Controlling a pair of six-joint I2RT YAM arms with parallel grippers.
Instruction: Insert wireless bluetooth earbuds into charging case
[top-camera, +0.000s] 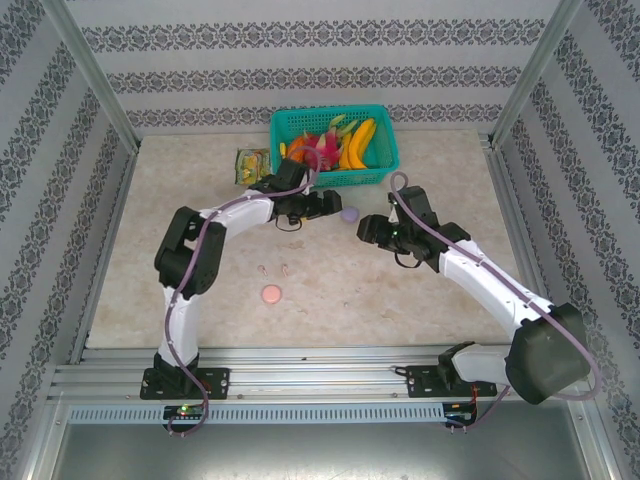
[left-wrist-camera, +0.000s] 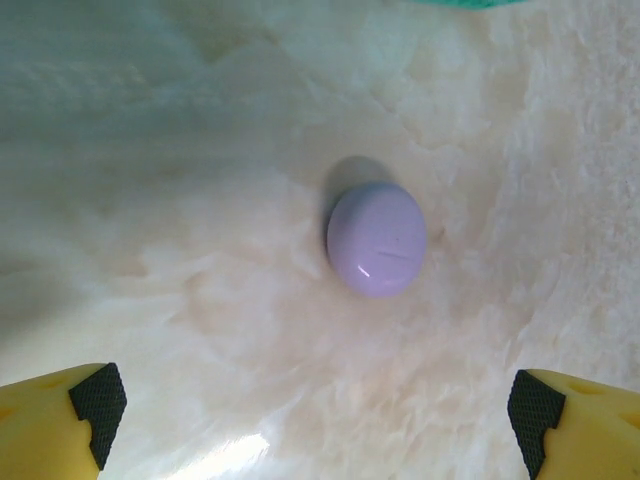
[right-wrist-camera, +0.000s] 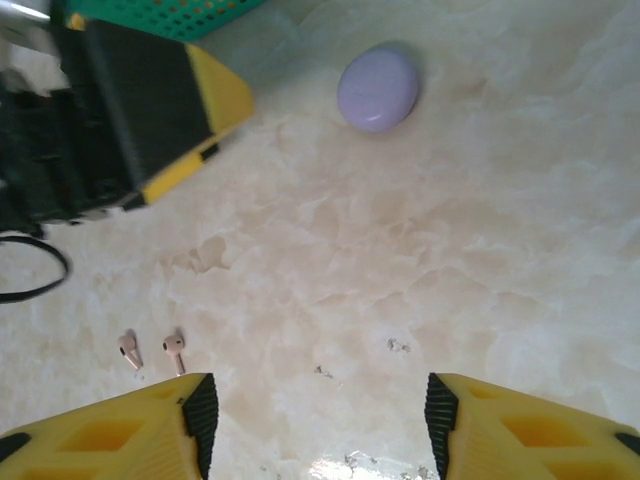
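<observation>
A round lilac charging case (left-wrist-camera: 377, 240) lies shut on the marble table, ahead of my left gripper (left-wrist-camera: 312, 425), which is open wide with nothing between its pads. In the top view this case (top-camera: 349, 214) sits between the left gripper (top-camera: 334, 207) and the right gripper (top-camera: 368, 227). My right gripper (right-wrist-camera: 320, 420) is open and empty; the lilac case (right-wrist-camera: 378, 88) is far ahead of it. Two tiny pale pink earbuds (right-wrist-camera: 129, 349) (right-wrist-camera: 174, 350) lie on the table just beyond its left finger. They show as specks (top-camera: 264, 270) (top-camera: 286, 268) from above.
A round pink case (top-camera: 271, 294) lies nearer the front, below the earbuds. A teal basket (top-camera: 335, 145) of toy fruit stands at the back, with a snack packet (top-camera: 251, 165) to its left. The left gripper's body (right-wrist-camera: 150, 110) fills the upper left of the right wrist view.
</observation>
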